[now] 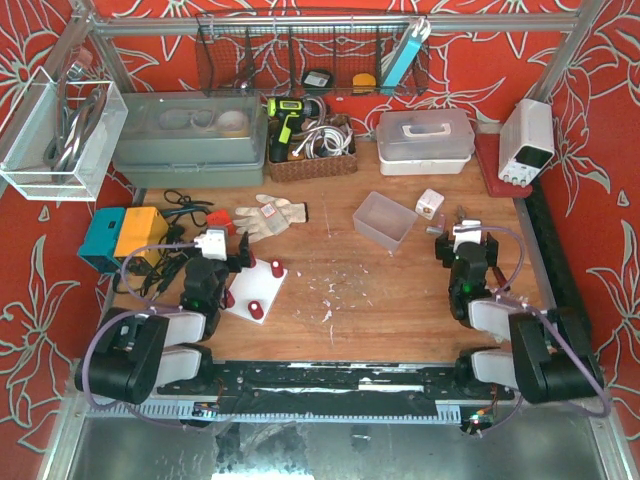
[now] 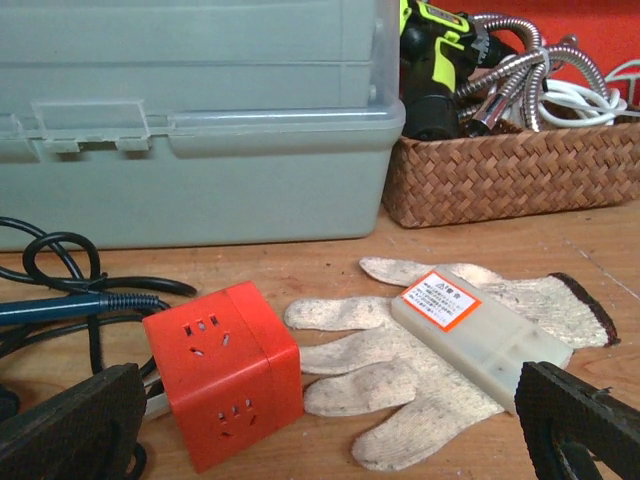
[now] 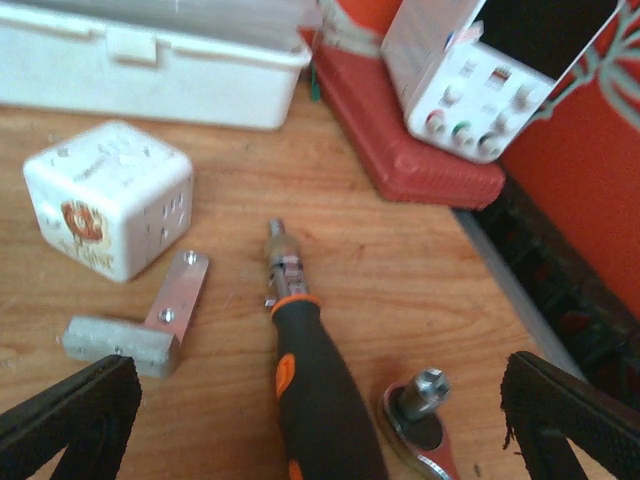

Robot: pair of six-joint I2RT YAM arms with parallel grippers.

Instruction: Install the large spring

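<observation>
Red floral cloth [image 1: 30,260] is covering the walls around a wooden table [image 1: 380,290], whose top is showing white scuffs near the middle. Along the back, a grey box [image 1: 190,140], a wicker basket [image 1: 312,160] holding a drill [image 1: 285,120] and metal hoses, and a white box [image 1: 425,140] are sitting in a row, with a power supply [image 1: 527,140] leaning over a red case [image 1: 500,165] at the right. A wire rack [image 1: 310,55] is hanging above them, and a clear bin [image 1: 60,125] is hanging at the left with bent metal pieces inside. Whether any of these is the spring I cannot tell; it is not showing clearly in any view. A clear tub [image 1: 384,220] is lying mid-table beside a white cube [image 1: 430,203]. The left gripper [image 2: 325,430] is hovering low with jaws spread wide and gripping nothing, facing an orange cube [image 2: 222,370] and a glove [image 2: 420,370] with a white adapter [image 2: 480,325] resting on it. A white plate [image 1: 255,292] with red pegs is lying just beside that arm. The right gripper [image 3: 320,420] is also standing wide apart and empty, over a screwdriver [image 3: 315,380], a ratchet [image 3: 425,420] and a bracket [image 3: 150,320].
</observation>
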